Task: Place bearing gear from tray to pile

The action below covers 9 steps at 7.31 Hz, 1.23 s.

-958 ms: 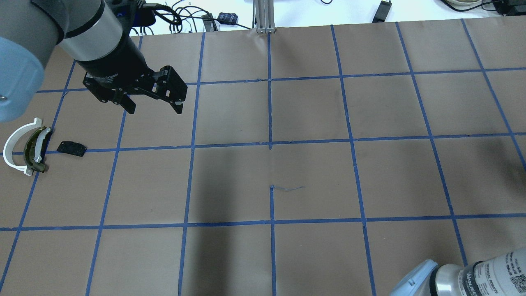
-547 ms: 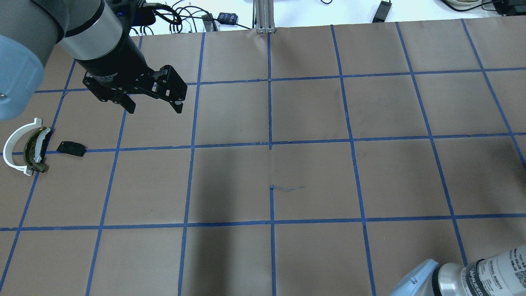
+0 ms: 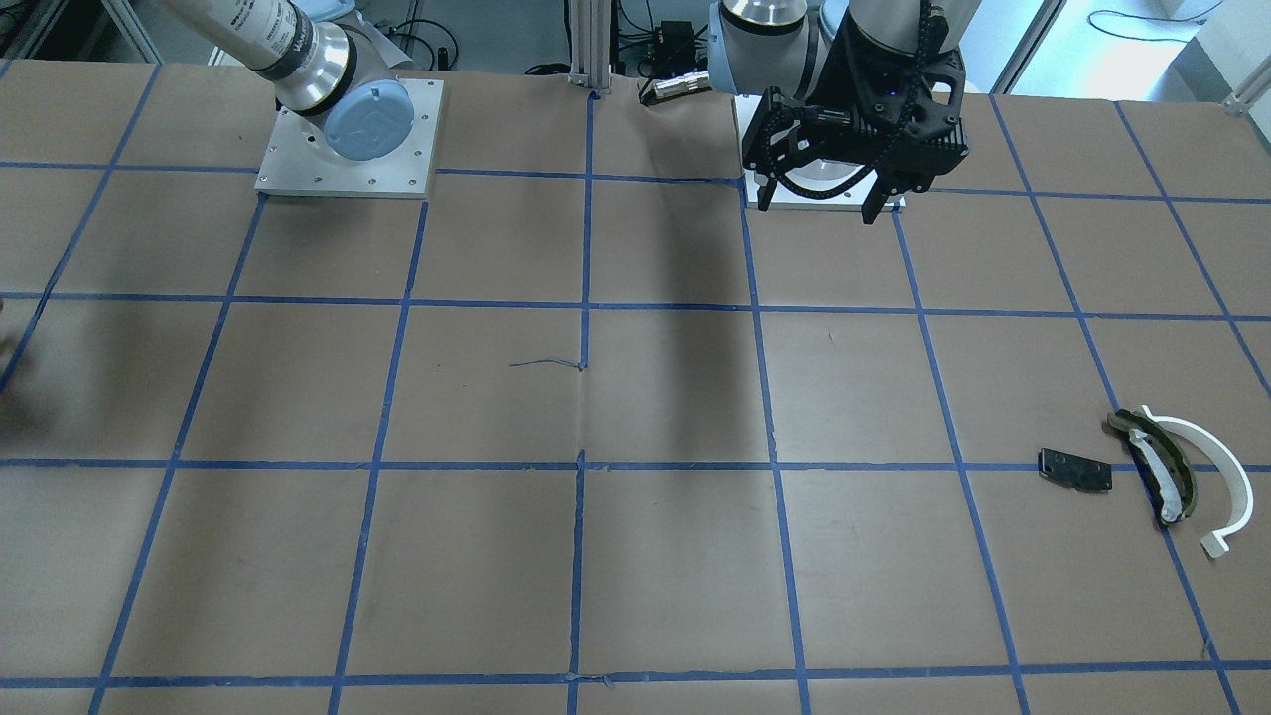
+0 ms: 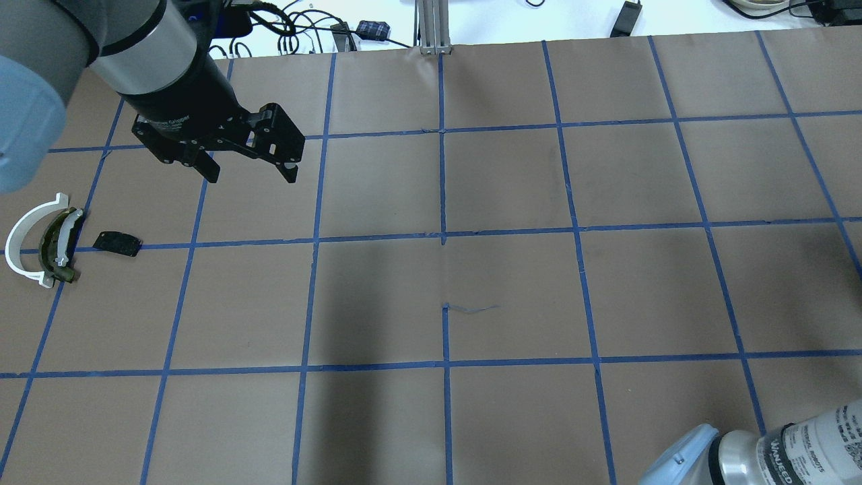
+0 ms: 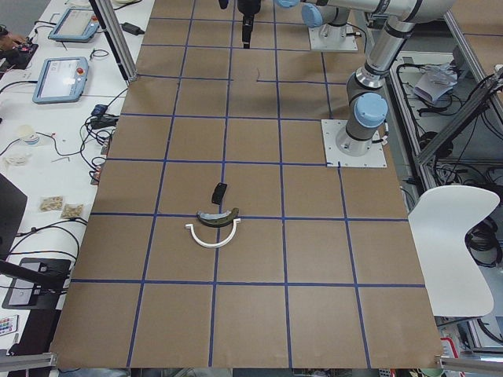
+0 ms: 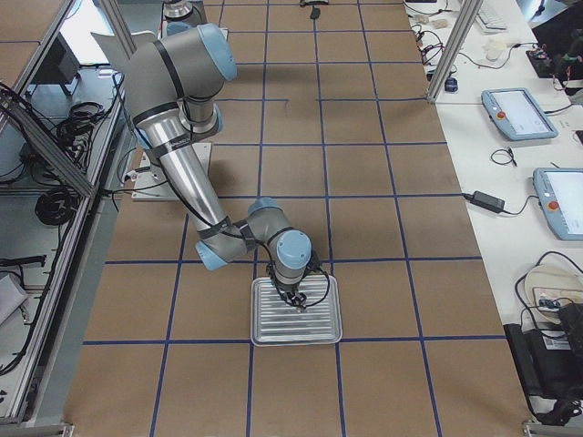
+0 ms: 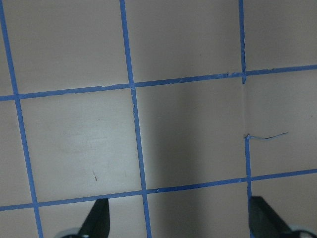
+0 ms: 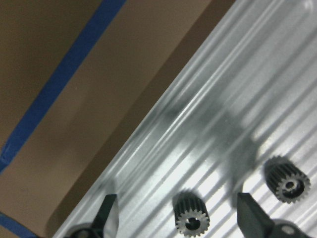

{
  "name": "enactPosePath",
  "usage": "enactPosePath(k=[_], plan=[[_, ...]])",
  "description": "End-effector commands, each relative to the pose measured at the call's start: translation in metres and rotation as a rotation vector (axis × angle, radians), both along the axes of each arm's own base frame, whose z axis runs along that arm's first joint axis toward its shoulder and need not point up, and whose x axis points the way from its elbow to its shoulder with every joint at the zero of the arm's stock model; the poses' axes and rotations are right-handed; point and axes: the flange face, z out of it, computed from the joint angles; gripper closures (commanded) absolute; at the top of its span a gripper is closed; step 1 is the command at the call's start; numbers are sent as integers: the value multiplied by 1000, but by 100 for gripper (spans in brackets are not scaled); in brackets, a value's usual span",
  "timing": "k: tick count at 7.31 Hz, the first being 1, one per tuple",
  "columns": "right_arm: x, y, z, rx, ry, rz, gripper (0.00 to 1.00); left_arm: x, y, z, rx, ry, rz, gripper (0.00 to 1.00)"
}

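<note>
Two small black bearing gears lie on the ribbed metal tray (image 8: 223,124): one (image 8: 190,215) between my right gripper's fingertips, the other (image 8: 286,181) just to its right. My right gripper (image 8: 181,220) is open, low over the tray (image 6: 264,330), its jaws on either side of the first gear. The pile lies at the table's left end: a white half-ring arc (image 4: 19,244), an olive-and-black curved piece (image 4: 52,248) and a small black plate (image 4: 118,242). My left gripper (image 4: 252,176) is open and empty, hanging above the table to the right of the pile.
The brown table paper carries a blue tape grid (image 4: 443,236). An aluminium post (image 4: 431,27) and cables stand at the far edge. The left arm's base plate (image 3: 824,189) sits under its gripper in the front view. The pile also shows in the front view (image 3: 1157,467).
My left gripper has stayed where it was. The pile has not moved. The right arm's wrist has shifted very little.
</note>
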Motion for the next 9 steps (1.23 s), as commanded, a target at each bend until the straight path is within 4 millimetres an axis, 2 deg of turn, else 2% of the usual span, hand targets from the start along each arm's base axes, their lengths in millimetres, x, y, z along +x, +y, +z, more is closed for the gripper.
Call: enactPosePath(k=[1,3,4,6,9], plan=[[0,-1,0,-7,-4,3,28,0,0,-1,-3,-5,-8,0],[0,0,-5,0,-11,26,33,-1,2,-3,3,-4,-8,0],[0,-1,-8,4,-16,29,40,-1,1,-2,2,-4,-8,0],[-1,-1,-8,4,-14,31,74,0,2,-1,4,-2,-7,0],[-1,-1,-8,7,-16,31,84,0,2,0,2,-4,-5,0]])
